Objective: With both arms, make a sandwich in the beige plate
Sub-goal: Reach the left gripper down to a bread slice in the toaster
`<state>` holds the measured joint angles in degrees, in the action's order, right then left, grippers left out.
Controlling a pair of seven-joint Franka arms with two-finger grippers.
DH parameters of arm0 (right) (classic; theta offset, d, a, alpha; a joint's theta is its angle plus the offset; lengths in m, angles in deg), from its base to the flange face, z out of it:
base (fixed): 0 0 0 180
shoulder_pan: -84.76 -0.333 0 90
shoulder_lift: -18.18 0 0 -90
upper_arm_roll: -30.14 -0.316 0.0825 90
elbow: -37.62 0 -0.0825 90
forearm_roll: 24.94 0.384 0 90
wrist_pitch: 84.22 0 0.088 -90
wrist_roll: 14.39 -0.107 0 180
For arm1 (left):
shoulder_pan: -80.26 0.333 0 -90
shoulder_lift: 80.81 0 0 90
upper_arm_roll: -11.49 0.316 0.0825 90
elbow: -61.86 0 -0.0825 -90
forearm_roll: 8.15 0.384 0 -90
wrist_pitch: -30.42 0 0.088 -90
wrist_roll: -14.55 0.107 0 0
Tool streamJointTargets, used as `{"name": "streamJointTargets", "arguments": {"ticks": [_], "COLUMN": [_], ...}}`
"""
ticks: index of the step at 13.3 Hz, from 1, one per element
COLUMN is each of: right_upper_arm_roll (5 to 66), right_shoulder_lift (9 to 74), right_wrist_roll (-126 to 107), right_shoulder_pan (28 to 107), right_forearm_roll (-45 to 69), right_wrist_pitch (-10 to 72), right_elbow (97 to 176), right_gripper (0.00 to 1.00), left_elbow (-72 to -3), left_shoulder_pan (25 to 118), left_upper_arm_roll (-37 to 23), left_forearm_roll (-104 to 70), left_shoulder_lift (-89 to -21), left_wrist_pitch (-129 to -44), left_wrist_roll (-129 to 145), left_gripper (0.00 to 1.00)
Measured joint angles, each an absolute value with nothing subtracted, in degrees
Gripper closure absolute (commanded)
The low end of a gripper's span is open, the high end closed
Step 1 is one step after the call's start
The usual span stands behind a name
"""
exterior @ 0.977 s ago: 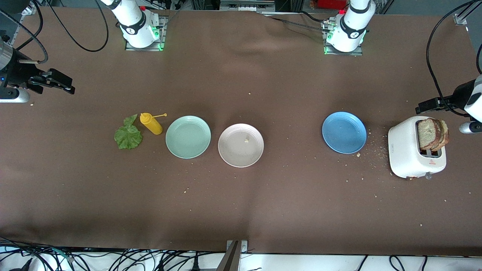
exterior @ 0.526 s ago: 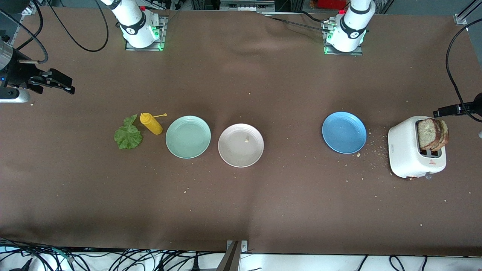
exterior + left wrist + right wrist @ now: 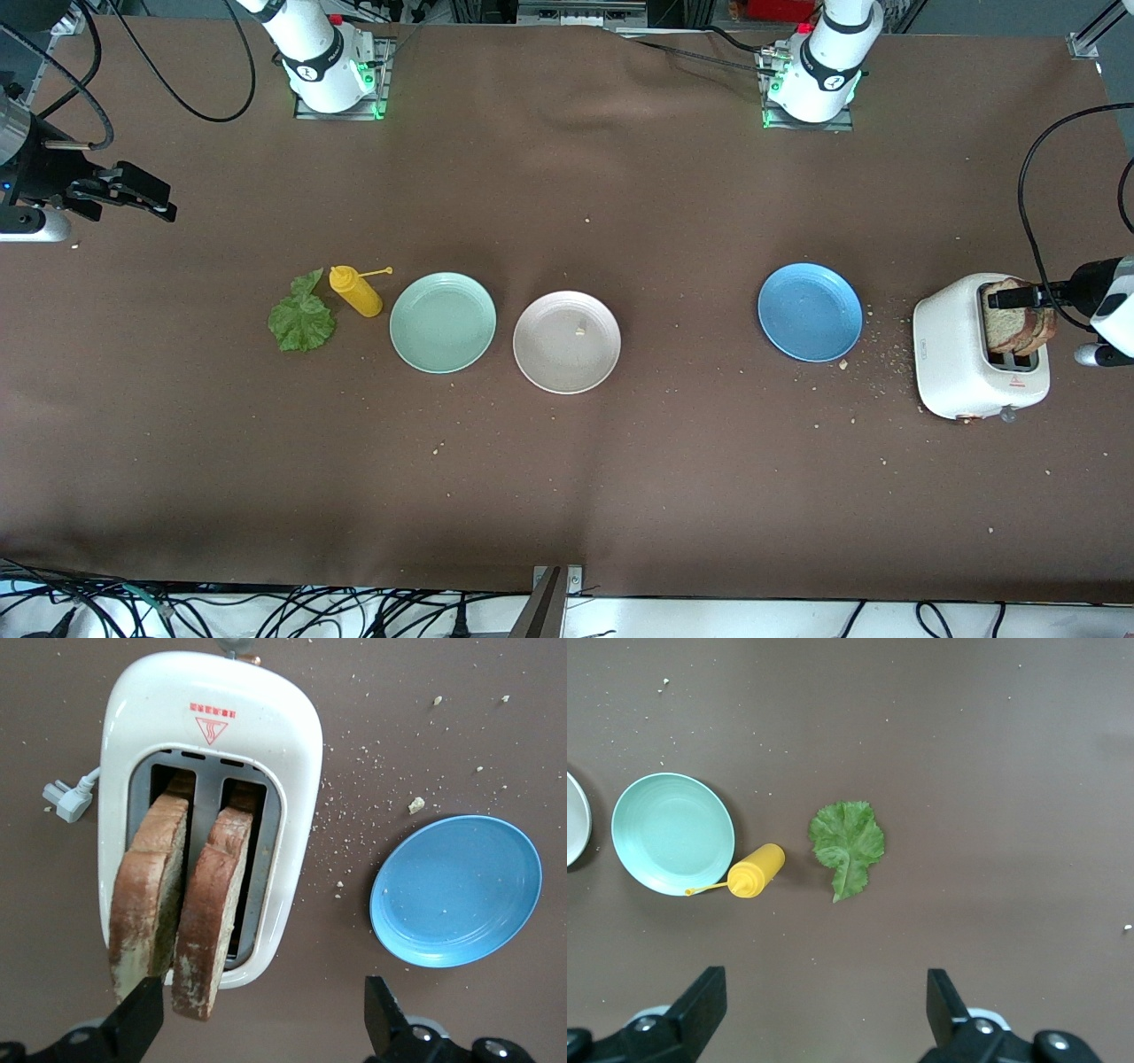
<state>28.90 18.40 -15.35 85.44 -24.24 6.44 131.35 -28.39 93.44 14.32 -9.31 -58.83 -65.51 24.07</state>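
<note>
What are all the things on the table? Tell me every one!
bread slices: two, brown, standing in the toaster's slots
toaster: one, white, at the left arm's end of the table
blue plate: one, beside the toaster
beige plate: one, mid-table, bare but for a crumb
green plate: one, mint, beside the beige plate
bottle: one, yellow, lying beside the green plate
lettuce leaf: one, green, beside the bottle
left gripper: black, open, over the bread
right gripper: black, open, waiting over the right arm's end
</note>
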Motion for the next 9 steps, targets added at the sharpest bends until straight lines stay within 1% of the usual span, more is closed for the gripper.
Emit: {"name": "streamJointTargets", "arguments": {"ticks": [2,5,6,8,9], "right_upper_arm_roll": [28.9,28.9,28.9,28.9,28.9], "right_shoulder_lift": [18.4,18.4,18.4,18.4,18.4], "right_wrist_roll": [-15.35,-15.35,-15.35,-15.35,-15.35], "right_shoulder_pan": [85.43,85.43,85.43,85.43,85.43], "right_forearm_roll": [-24.24,-24.24,-24.24,-24.24,-24.24], "right_wrist_pitch": [6.44,6.44,6.44,6.44,6.44], "right_elbow": [131.36,131.35,131.35,131.36,131.35], "right_gripper": [0.0,0.0,0.0,0.0,0.0], "left_elbow": [-28.38,-28.38,-28.38,-28.38,-28.38], "left_shoulder_pan": [93.44,93.44,93.43,93.4,93.39], "left_upper_arm_roll": [14.32,14.32,14.3,14.29,14.28], "left_forearm_roll": [-9.31,-9.31,-9.31,-9.31,-9.31], "left_shoulder_lift": [-58.02,-56.81,-56.44,-55.9,-55.66], "left_wrist_pitch": [-66.31,-67.05,-67.23,-67.37,-67.4], "left_wrist_roll": [24.07,24.07,24.08,24.08,24.78], "left_gripper": [0.03,0.17,0.27,0.7,0.85]}}
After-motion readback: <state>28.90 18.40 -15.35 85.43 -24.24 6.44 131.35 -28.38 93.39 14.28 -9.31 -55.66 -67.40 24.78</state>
